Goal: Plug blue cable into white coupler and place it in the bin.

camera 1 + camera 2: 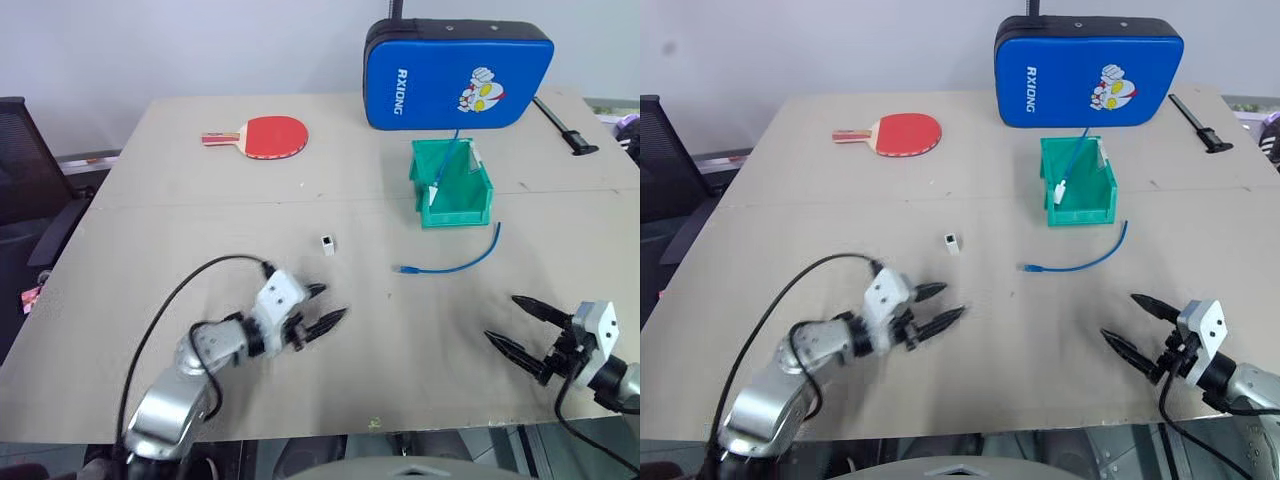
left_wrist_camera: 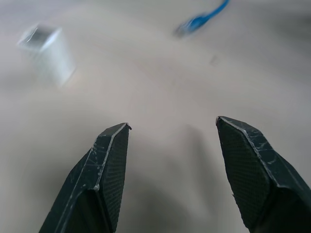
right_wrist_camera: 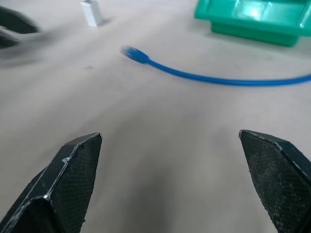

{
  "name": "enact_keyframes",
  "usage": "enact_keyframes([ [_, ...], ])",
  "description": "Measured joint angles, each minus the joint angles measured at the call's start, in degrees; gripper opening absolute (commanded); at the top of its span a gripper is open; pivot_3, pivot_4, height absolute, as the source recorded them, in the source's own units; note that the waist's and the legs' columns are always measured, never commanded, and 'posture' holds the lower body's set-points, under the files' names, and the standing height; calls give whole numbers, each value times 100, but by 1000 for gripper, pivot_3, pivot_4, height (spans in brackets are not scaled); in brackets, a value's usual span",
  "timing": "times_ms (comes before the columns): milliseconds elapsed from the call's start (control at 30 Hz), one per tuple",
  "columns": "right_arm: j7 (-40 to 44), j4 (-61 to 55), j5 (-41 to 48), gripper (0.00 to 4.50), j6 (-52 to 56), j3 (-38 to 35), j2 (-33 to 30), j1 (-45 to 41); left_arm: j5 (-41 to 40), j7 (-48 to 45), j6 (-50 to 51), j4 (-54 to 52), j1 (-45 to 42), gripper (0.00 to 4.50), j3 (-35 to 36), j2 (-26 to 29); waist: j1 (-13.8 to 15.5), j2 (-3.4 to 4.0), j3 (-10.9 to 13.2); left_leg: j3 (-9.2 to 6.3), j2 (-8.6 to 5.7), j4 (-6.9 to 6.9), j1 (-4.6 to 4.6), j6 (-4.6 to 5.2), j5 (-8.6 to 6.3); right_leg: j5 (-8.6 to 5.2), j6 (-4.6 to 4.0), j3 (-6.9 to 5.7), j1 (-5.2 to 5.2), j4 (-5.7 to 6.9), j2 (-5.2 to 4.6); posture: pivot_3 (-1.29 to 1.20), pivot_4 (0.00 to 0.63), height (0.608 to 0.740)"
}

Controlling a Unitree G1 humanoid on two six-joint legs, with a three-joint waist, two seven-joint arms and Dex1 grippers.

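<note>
Bright blue and thin, the blue cable (image 1: 455, 263) is laid in a shallow curve on the beige table (image 1: 150, 200), its plug end pointing left and its other end just near of the bin (image 1: 450, 185). The white coupler (image 1: 328, 243) is stood alone to the left of the plug, apart from it. The teal bin is set farther back and right, and another blue cable with a white piece on its end is already propped inside it.

The cable is judged light and limp, so it is best taken close behind the clear plug; held farther back, the end would likely droop and miss the socket. The coupler is judged a hard, smooth, featherweight block that may skid or tip when pushed, so it is best pinched across its flat sides with the dark socket left clear.

The left gripper (image 1: 322, 313) is held near of the coupler, jaws partly spread and empty. The right gripper (image 1: 520, 325) is held near and right of the cable, jaws spread wide, nothing between them.
</note>
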Motion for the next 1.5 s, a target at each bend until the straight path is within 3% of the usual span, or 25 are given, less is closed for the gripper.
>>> enact_keyframes([
  [67,180,-321,236,4472,-14,-42,6,181,19,-64,237,129,-776,2927,-393,-168,1,0,0,0,0,4,0,0,0,0,0,0,0,2,0,0,150,740],
  [167,283,-473,371,4472,-56,-151,19,292,119,-84,331,359,-1237,2927,-654,-336,-46,-2,0,0,-1,6,6,0,0,0,1,19,-1,3,11,0,150,740],
  [233,350,-648,554,4472,-122,-415,115,624,372,-206,391,1361,-2297,2927,-1122,-716,20,-8,4,-16,-3,14,-2,0,0,0,1,3,-3,5,11,0,150,740],
  [333,401,-806,659,4472,-200,-579,159,821,474,-385,366,1760,-2743,2927,-1363,-864,-4,-4,0,-11,-4,14,2,0,0,0,1,13,-3,5,12,0,150,740],
  [633,587,-852,820,4472,-300,-992,251,1431,707,-905,96,2888,-3222,2927,-1581,-1040,-7,-6,2,-14,-3,14,0,0,0,0,1,27,-14,7,21,0,150,740],
  [1000,643,-794,747,4472,-505,-1020,441,1424,1256,-1714,-883,4472,-4060,2927,-1934,-1284,-15,-8,3,-14,-4,15,-1,0,0,0,1,30,-17,7,25,0,150,740],
  [1133,653,-781,733,4500,-527,-1020,448,1433,1448,-2064,-1059,4535,-4182,1696,-2024,-1160,-11,-8,2,-14,-4,15,0,0,0,0,1,31,-17,8,25,0,150,740],
  [1167,652,-780,731,4500,-528,-1020,453,1433,1504,-2105,-1106,4585,-4227,1056,-2024,-1157,-11,-8,2,-14,-4,15,0,0,0,0,1,31,-17,8,25,0,150,740],
  [1233,648,-780,727,4500,-529,-1019,455,1432,1551,-2110,-1137,4655,-4280,215,-2020,-1166,-11,-8,1,-14,-4,16,0,0,0,0,1,31,-17,9,25,0,150,740],
  [1267,634,-784,716,4500,-529,-1019,470,1430,1577,-2129,-1159,4722,-4336,37,-2018,-1192,-9,-8,1,-14,-4,16,0,0,0,0,1,30,-17,9,25,0,150,740],
  [1500,533,-811,676,4500,-528,-1007,549,1406,1576,-2246,-1023,4799,-4376,37,-1945,-1241,-10,-9,-1,-13,-5,20,1,0,0,1,2,31,-16,14,24,0,150,740],
])
